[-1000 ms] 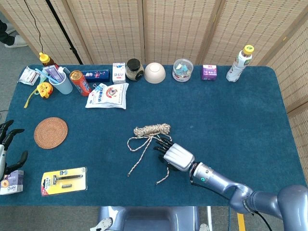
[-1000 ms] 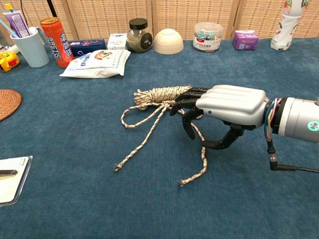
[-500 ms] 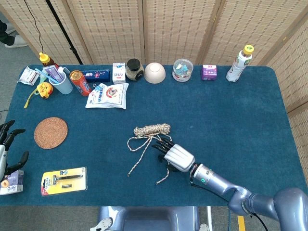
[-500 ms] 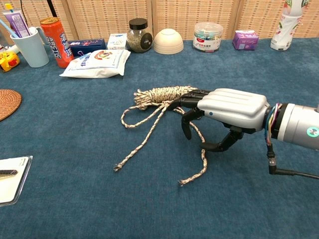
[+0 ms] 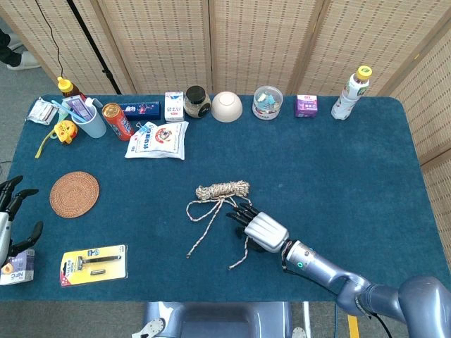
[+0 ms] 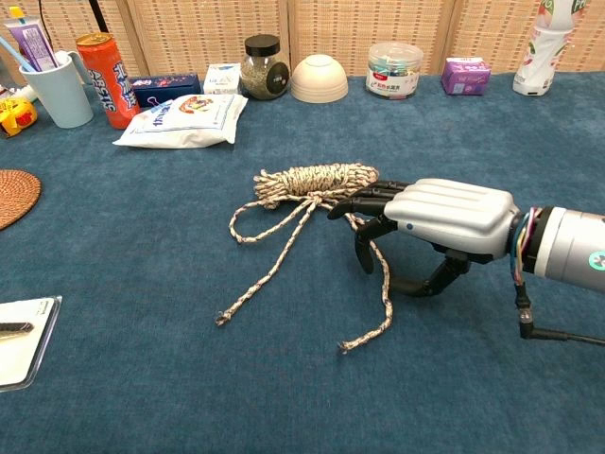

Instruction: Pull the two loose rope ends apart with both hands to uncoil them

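Observation:
A beige rope lies on the blue table, its coiled bundle (image 5: 223,189) (image 6: 317,180) near the middle. Two loose strands trail towards me; one end (image 6: 222,320) lies to the left and the other end (image 6: 345,347) to the right. My right hand (image 5: 262,229) (image 6: 444,222) hovers palm down just right of the bundle. Its dark fingers (image 6: 364,203) arch over the right strand with the thumb below, and nothing is gripped. My left hand (image 5: 10,211) sits at the table's left edge with its fingers spread, far from the rope and absent from the chest view.
A woven coaster (image 5: 74,193) and a razor pack (image 5: 94,264) lie at the left, with a small box (image 5: 17,266) by my left hand. Along the back stand a cup, a can (image 6: 97,76), a snack bag (image 6: 184,118), a bowl (image 6: 319,78), jars and a bottle (image 5: 350,93).
My right hand has drawn back slightly to the right, away from the bundle, so its fingertips now lie off the coil. The rope and my left hand have stayed put.

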{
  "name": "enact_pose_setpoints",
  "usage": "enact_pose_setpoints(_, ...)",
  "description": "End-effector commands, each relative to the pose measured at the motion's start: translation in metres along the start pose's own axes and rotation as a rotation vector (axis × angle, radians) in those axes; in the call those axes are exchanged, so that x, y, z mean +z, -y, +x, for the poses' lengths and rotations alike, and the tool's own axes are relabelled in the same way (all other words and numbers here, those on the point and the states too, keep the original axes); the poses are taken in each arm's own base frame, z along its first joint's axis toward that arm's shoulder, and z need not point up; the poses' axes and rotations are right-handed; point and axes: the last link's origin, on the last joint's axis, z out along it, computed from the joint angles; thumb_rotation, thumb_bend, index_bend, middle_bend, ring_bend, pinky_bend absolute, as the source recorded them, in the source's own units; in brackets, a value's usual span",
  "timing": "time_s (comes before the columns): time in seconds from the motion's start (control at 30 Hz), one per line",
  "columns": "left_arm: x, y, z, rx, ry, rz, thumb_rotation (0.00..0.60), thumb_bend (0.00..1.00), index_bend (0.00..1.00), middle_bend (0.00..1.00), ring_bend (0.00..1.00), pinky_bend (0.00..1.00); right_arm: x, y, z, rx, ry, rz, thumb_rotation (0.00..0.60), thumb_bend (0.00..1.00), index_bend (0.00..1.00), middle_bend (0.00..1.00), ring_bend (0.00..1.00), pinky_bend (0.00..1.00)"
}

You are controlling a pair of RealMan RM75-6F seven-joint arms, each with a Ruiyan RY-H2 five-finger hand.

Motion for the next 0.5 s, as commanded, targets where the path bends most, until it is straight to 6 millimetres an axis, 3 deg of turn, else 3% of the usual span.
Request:
enact_pose_setpoints(0.03, -0.0003, 0.0001, 0.0002, 0.000, 0.000, 0.001, 0.600, 0.35, 0.25, 0.10, 0.08, 0.00, 0.0000, 0.0000, -0.0011, -0.001, 0.001, -0.001, 0.600, 0.40, 0.45, 0.08, 0.00, 0.00)
enact_pose_setpoints(0.5, -0.0034, 0.0029, 0.0018, -0.005, -0.003, 0.007, 0.600, 0.35, 0.25, 0.10, 0.08, 0.00, -0.0011, -0.0014, -0.0058, -0.011, 0.022, -0.006, 0.600, 0.40, 0.47, 0.08, 0.00, 0.00)
